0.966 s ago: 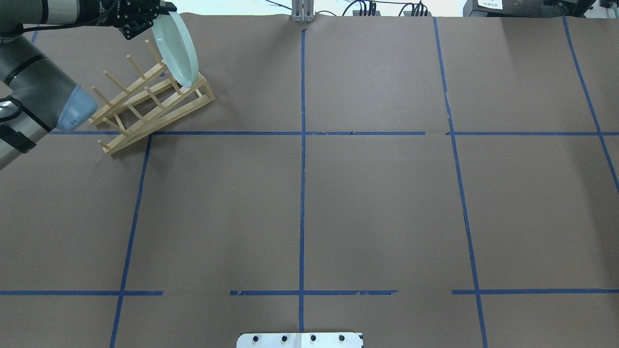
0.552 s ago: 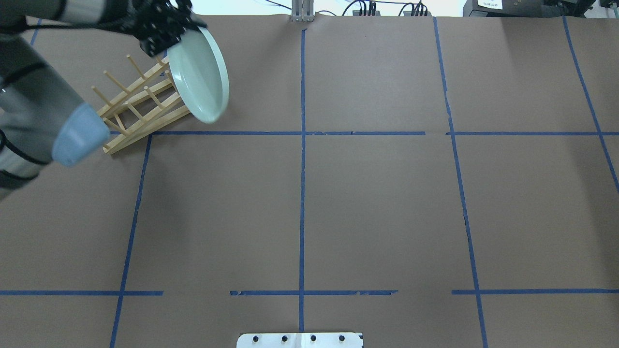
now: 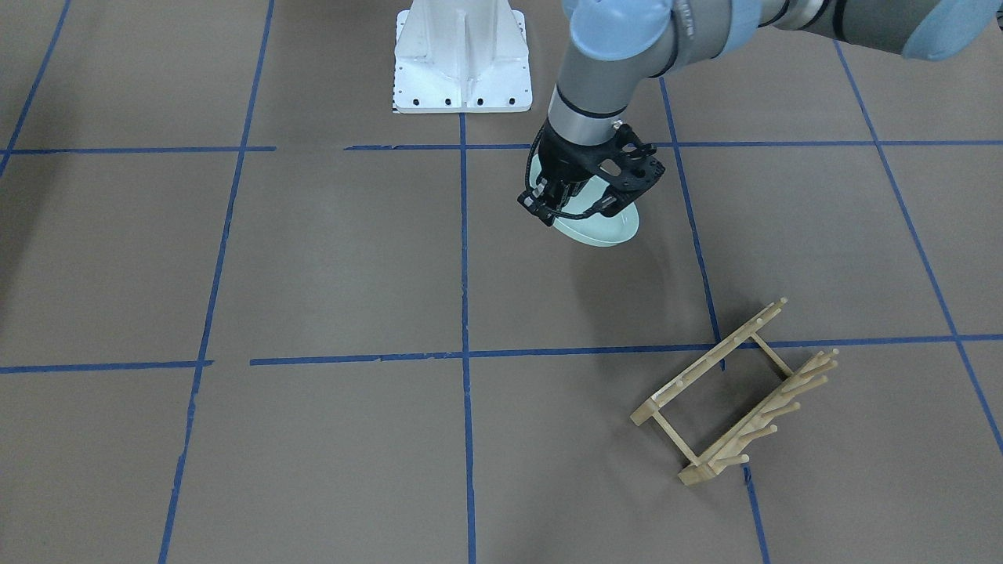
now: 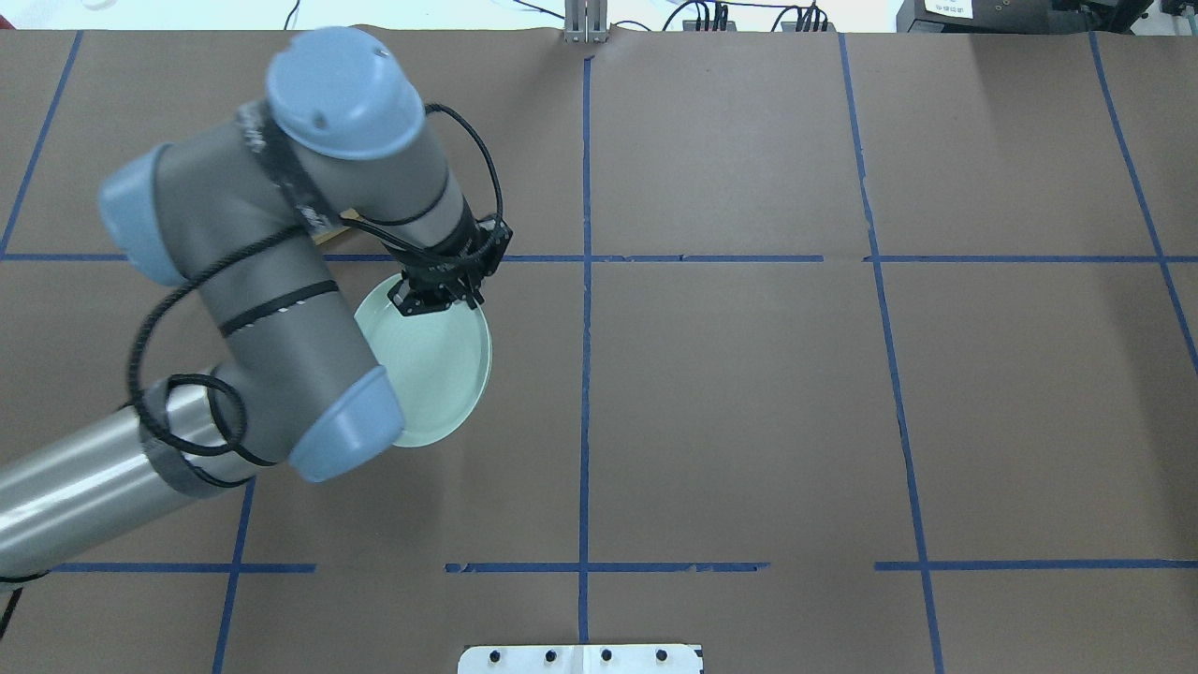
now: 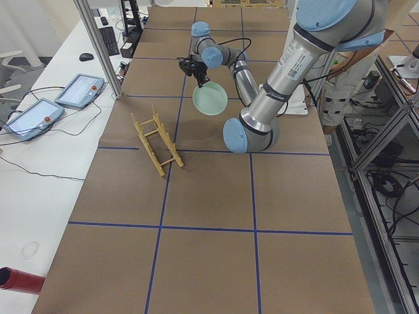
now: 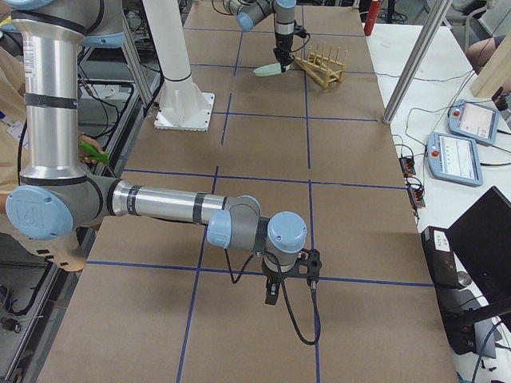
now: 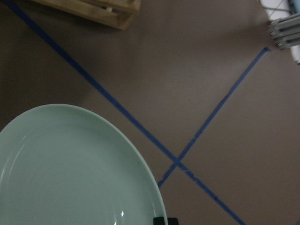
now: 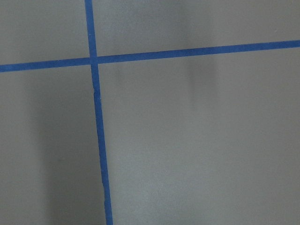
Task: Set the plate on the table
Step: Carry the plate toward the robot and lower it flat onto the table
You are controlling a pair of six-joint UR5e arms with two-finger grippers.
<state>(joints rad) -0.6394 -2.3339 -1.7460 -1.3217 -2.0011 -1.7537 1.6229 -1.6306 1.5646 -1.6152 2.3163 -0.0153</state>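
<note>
Plate (image 4: 440,374) now off rack (image 3: 736,392), well apart on its robot side, turned from upright to near flat, low over surface (image 4: 749,421). Left fingers (image 4: 432,300) pinch rim. Right fingers (image 6: 270,294): wide open, empty. Lowering and release remain.

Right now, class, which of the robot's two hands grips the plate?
The left hand: it is shut on the rim of the pale green plate. The right hand hangs far away over the table.

Bare table (image 3: 313,258) under your plate (image 3: 607,229) and off to right, room there. Obstacles: wooden peg rack (image 3: 705,364) well apart, far-left; white robot base (image 3: 462,63) near-right, apart; left arm (image 4: 281,328) overhanging plate's near-left.
</note>
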